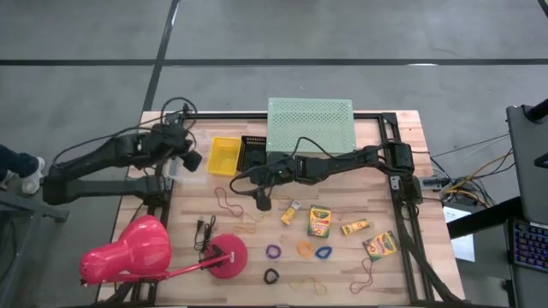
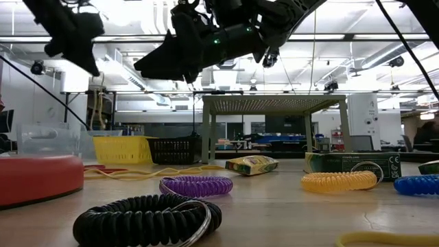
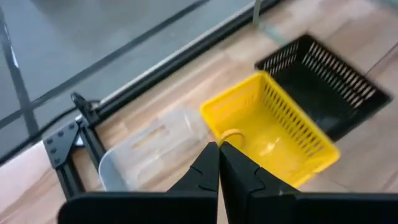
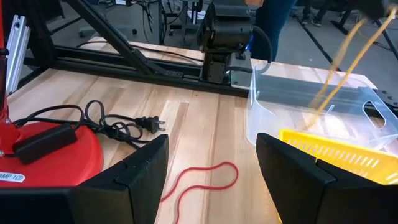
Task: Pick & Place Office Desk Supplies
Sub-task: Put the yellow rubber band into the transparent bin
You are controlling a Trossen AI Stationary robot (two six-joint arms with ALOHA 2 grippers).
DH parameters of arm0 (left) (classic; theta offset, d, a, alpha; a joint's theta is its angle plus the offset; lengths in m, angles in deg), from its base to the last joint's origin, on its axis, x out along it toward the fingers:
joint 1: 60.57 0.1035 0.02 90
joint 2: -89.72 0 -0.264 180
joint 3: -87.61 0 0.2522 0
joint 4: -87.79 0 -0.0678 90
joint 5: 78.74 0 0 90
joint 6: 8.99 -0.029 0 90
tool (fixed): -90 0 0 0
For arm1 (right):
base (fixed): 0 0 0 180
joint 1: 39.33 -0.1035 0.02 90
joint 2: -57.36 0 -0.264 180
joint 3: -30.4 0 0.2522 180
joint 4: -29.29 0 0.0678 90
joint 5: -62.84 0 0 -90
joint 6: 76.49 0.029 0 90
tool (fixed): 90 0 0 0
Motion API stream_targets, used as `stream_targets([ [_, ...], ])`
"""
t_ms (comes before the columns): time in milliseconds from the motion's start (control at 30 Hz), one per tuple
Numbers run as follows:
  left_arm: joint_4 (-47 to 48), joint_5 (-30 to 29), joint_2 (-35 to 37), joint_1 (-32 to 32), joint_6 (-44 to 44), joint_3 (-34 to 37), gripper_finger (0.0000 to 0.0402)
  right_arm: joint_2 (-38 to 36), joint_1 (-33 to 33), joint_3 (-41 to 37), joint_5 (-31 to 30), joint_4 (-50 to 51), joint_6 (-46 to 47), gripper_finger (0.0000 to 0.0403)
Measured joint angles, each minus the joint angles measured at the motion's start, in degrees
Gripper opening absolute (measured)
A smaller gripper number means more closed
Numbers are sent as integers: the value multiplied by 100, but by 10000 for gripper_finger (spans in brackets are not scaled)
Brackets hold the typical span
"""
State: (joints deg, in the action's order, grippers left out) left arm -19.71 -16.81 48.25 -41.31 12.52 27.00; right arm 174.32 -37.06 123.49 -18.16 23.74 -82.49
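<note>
Left gripper [image 1: 190, 160] hovers over the clear plastic bin at the table's back left, fingers pressed together; in the right wrist view a thin tan rubber band [image 4: 345, 59] dangles above that bin, apparently pinched in them. Right gripper [image 1: 262, 203] hangs mid-table with fingers spread wide, holding nothing, a red rubber band [image 4: 202, 177] on the wood just ahead of it. Remaining supplies lie loose on the front half: crayon boxes [image 1: 319, 222], purple ring loop [image 1: 273, 251], orange one [image 1: 305, 248], blue one [image 1: 323, 252], black one [image 1: 271, 275]. Bands look light, floppy and flat, so best pinched low on one strand. Coil loops are springy; take across the coil. Boxes are stiff cardboard; grip across the narrow sides.
</note>
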Motion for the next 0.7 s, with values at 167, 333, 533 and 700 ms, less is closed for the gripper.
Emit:
stream_targets([
  [167, -83, -234, -31, 40, 297, 219, 6, 0, -4, -20, 2, 73, 0, 237],
  [333, -61, -377, -24, 59, 251, 211, 6, 0, -4, -22, 2, 96, -1, 237],
  [533, -61, -588, -31, 61, 256, 190, 6, 0, -4, -22, 2, 96, 0, 237],
  [700, 211, -530, -97, 126, 1184, 215, 6, 0, -11, -24, 2, 93, 0, 237],
])
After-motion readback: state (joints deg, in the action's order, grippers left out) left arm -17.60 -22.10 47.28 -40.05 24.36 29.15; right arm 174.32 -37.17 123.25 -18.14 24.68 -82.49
